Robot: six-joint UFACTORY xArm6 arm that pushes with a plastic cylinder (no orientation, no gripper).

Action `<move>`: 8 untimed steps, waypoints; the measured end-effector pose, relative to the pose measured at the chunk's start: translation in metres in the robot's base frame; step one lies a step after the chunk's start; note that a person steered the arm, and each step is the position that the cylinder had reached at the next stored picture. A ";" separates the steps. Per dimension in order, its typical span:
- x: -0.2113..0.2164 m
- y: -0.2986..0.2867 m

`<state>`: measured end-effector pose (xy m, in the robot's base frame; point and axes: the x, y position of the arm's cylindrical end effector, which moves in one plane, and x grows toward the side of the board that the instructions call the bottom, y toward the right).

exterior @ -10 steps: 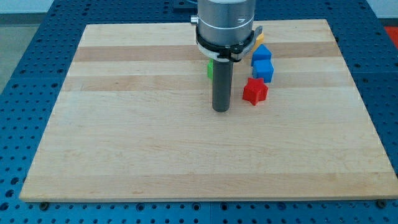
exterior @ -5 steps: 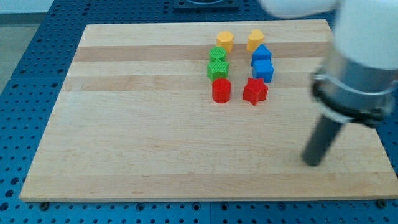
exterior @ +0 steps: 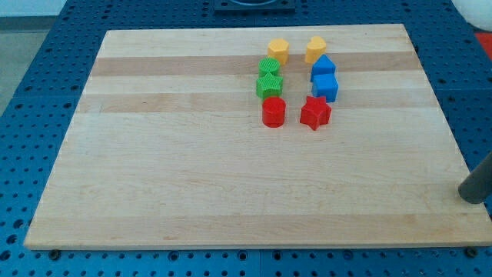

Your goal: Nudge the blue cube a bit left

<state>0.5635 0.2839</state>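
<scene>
The blue cube point(exterior: 326, 86) sits on the wooden board point(exterior: 192, 169) in the right column of blocks, between a blue block point(exterior: 324, 65) above it and a red star-shaped block point(exterior: 315, 112) below it. My tip point(exterior: 470, 200) is at the view's right edge, near the board's lower right side, far from the blue cube and touching no block.
A left column holds a yellow block point(exterior: 278, 51), two green blocks point(exterior: 269, 67) point(exterior: 270, 85) and a red cylinder point(exterior: 274, 111). Another yellow block point(exterior: 315, 48) tops the right column. A blue perforated table point(exterior: 31, 92) surrounds the board.
My tip has swept from beside the red cylinder, at the board's middle, to the far right edge of the view. The blocks have not moved.
</scene>
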 end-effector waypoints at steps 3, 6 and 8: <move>-0.108 0.010; -0.193 -0.106; -0.187 -0.136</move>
<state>0.3769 0.1476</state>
